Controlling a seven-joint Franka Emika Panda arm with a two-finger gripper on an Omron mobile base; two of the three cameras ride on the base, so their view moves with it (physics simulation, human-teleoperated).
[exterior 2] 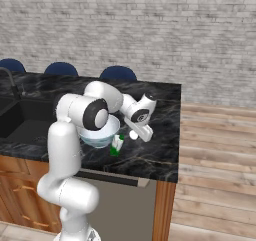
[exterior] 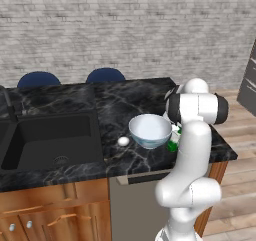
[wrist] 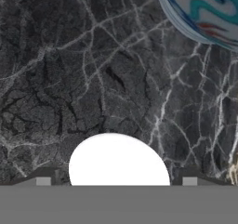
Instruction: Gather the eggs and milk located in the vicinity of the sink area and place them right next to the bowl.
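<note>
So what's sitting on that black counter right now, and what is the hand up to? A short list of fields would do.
counter: black marble counter, with the sink set in it
bowl: bowl, upright, near the front edge
milk: milk carton, lying on its side, close beside the bowl
first egg: egg on the counter, between the fingertips
second egg: other egg, on the bowl's sink side
hand: hand, open, straddling the egg, a small gap each side
</note>
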